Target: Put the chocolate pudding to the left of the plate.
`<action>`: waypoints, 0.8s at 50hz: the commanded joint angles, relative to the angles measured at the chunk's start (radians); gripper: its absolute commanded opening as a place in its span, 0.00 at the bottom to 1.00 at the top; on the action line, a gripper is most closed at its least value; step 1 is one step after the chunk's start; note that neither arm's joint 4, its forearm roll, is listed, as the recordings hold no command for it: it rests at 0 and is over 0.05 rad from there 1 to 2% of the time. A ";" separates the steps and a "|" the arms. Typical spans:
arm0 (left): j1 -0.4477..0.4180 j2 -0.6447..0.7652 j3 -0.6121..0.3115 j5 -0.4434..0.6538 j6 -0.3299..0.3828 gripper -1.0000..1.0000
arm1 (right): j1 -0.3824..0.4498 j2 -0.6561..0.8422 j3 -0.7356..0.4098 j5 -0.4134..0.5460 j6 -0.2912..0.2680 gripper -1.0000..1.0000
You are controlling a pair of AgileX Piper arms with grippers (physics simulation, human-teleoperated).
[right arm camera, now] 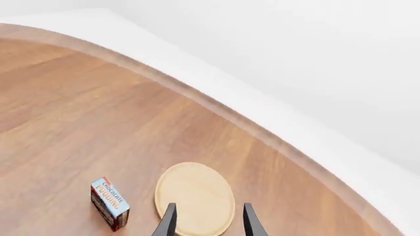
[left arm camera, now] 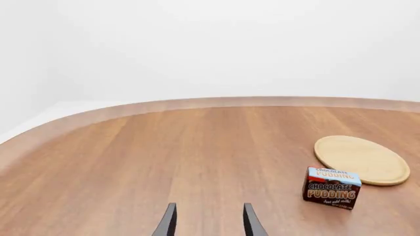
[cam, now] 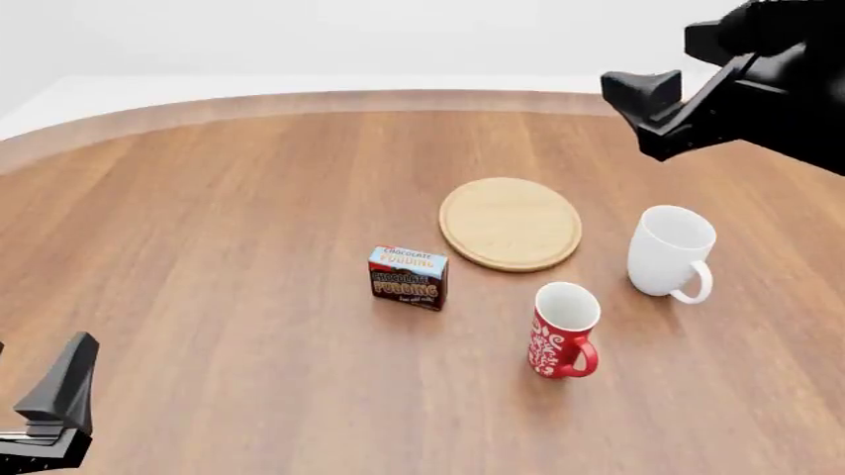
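The left gripper (left arm camera: 208, 222) sits low at the near left corner of the table (cam: 212, 228), fingers parted and empty; the pudding (cam: 408, 277) stands upright near the table's middle, just off the plate's (cam: 510, 224) near-left edge, not touching it; a red mug (cam: 564, 330) stands nearer, right of the pudding; a white mug (cam: 671, 250) stands right of the plate; the right gripper (right arm camera: 208, 222) hovers high above, fingers spread, holding nothing.
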 commanded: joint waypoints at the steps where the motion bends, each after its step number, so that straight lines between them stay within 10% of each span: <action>1: 0.000 0.000 0.000 0.000 0.000 1.00 | 0.032 0.168 -0.110 0.032 -0.054 1.00; 40: 0.000 0.000 0.000 0.000 0.000 1.00 | 0.174 0.533 -0.228 0.037 -0.086 1.00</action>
